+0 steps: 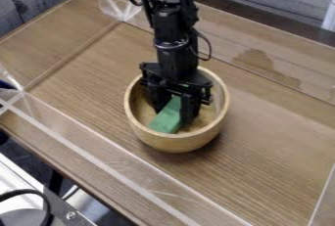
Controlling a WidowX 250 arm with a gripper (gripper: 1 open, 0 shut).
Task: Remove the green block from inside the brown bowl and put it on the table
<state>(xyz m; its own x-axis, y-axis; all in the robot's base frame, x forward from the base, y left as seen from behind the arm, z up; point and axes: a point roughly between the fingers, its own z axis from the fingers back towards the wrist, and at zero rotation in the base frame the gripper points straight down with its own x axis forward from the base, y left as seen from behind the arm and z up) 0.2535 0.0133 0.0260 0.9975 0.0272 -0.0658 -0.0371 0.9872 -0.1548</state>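
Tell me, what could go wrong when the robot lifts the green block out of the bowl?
The gripper is shut on the green block near one end, so the block might tilt or slip out when lifted. The block sits deep in the brown bowl, so its low end could catch the rim and drag or tip the bowl.

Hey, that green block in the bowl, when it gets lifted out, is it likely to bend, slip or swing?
The green block looks like a solid flat bar, so it probably stays stiff. The gripper closes near its upper end, so the lower end might swing. Its plain matte faces suggest it probably won't slip against the brown bowl.
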